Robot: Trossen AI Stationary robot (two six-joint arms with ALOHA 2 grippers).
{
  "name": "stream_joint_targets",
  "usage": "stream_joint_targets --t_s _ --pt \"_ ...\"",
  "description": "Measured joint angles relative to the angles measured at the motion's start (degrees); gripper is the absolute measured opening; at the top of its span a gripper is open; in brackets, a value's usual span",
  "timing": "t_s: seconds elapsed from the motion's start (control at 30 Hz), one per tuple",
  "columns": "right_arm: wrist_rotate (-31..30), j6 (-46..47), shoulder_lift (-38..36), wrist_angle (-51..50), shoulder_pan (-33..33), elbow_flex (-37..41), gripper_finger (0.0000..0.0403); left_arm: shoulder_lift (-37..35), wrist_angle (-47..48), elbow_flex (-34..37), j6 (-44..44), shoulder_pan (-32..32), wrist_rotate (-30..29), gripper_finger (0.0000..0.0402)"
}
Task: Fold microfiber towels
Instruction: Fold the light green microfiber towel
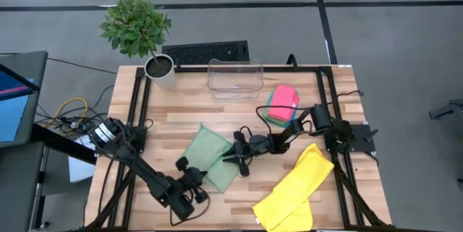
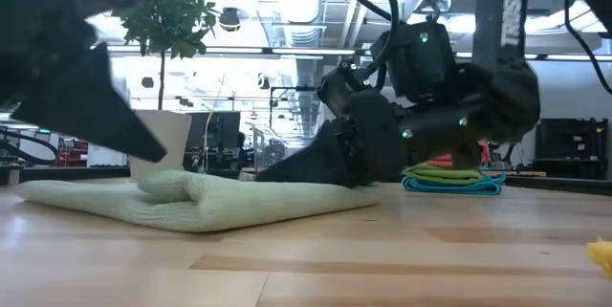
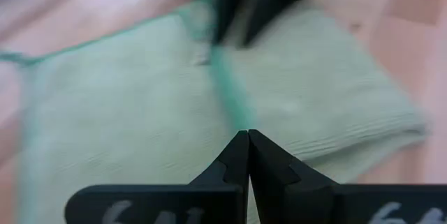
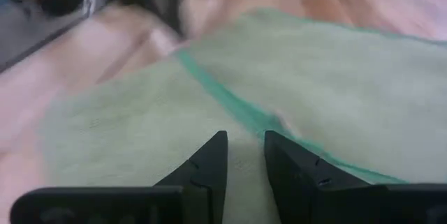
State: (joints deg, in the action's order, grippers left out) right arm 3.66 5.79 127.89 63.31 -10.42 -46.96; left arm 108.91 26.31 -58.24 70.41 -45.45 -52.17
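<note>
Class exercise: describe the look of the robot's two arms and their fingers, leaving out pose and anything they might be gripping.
Both arms are black and made of jointed segments with black cables looped alongside. The right arm carries white lettering on its upright link and small green lights on its wrist housing. The left gripper and right gripper end in dark, tapering, pointed fingers; pale, unreadable markings show on the left one's base.
</note>
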Motion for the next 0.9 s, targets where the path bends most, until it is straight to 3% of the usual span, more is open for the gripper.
stream_joint_targets --t_s 0.1,0.2,0.37,0.47,0.6,0.77,0.9 --pt "-1.9 -4.2 -5.9 -8.4 -2.1 -0.1 0.012 -0.4 7.3 0.7 5.4 -1.4 -1.4 0.0" --pt "-3.7 -5.8 -12.0 -15.3 -4.1 -0.3 0.012 -0.2 10.1 4.2 11.5 -1.6 2.4 0.0" --pt "-7.8 -3.8 -17.3 -22.1 -7.9 -1.8 0.012 0.5 -8.5 12.7 15.3 -1.5 -0.9 0.0" --pt "-11.3 -4.6 -15.4 -24.0 -11.1 -5.5 0.012 0.7 -20.4 15.6 14.1 -1.9 -3.7 0.0" --pt "-13.0 -5.1 -11.4 -32.1 -13.6 -13.9 0.012 0.8 -27.8 15.7 11.1 -1.5 -1.7 0.0" --pt "-13.9 0.7 -7.4 -47.8 -13.9 -22.3 0.0123 1.0 -34.2 15.4 4.3 -0.3 0.0 0.0" --pt "-16.0 5.2 -5.7 -52.0 -14.6 -24.4 0.0132 1.0 -34.8 14.6 0.6 0.7 1.8 0.0"
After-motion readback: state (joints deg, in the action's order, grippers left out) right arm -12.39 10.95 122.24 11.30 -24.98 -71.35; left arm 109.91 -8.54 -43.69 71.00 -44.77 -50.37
